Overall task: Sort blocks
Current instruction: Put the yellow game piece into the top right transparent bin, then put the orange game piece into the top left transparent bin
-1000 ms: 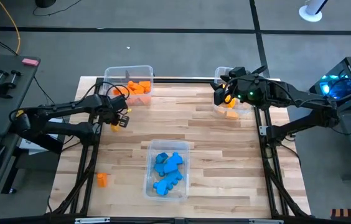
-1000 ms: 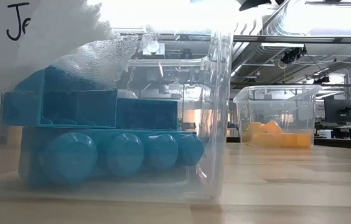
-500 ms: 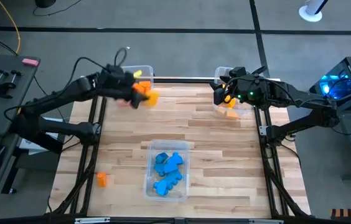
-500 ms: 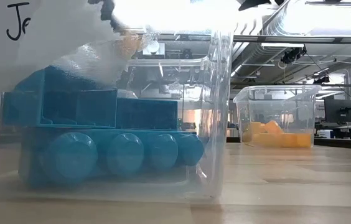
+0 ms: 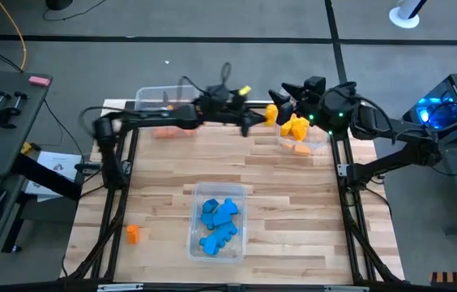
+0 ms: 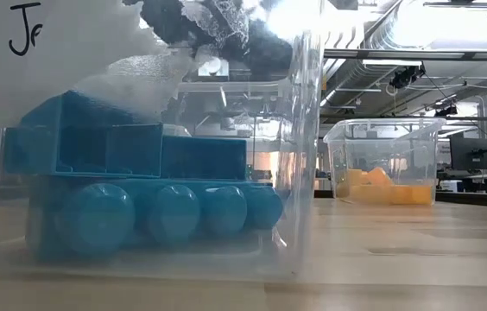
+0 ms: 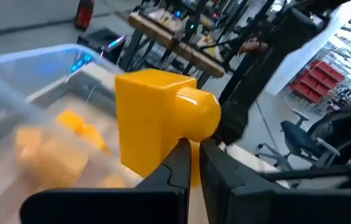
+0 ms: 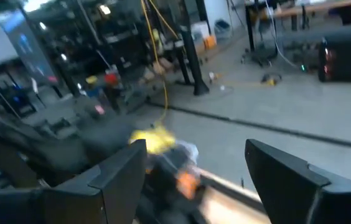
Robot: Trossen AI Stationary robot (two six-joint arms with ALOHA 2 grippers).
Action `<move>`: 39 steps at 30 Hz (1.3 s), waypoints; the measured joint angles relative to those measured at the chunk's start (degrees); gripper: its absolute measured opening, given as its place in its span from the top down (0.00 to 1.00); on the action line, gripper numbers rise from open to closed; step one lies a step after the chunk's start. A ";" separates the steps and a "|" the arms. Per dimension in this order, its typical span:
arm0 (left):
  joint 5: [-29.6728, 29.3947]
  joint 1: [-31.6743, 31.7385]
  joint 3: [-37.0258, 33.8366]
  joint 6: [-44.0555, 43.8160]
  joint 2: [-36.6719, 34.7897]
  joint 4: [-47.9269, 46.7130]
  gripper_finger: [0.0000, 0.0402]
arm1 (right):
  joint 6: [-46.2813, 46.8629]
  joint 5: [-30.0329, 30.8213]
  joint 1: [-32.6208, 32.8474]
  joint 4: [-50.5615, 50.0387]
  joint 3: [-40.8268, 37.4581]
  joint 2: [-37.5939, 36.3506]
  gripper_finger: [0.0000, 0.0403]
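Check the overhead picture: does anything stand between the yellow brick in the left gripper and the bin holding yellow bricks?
Yes. The right gripper, open, sits beside the yellow bin, close to the yellow brick pinched in the left gripper.

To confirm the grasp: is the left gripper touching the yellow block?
Touching. The left wrist view shows the left gripper shut on the yellow block's lower edge.

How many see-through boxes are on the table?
3. One bin at the far left corner, partly behind the left arm; one at the far right corner holding yellow blocks; one near the front middle holding blue blocks.
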 joint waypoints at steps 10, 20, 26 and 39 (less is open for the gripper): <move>3.24 -0.92 21.50 -5.08 21.24 5.62 0.90 | -1.21 -0.01 0.00 3.85 0.00 0.00 0.33; 20.45 5.08 30.09 -7.77 17.37 2.59 0.60 | -1.38 -3.07 0.02 4.30 0.00 0.00 0.33; 36.78 11.53 25.81 -3.69 5.24 -17.30 0.58 | -3.66 -4.83 0.02 4.23 -0.01 0.00 0.33; -4.46 -16.12 -17.26 4.39 -39.26 -51.22 0.60 | -7.88 -5.01 -0.02 -1.19 0.00 0.00 0.33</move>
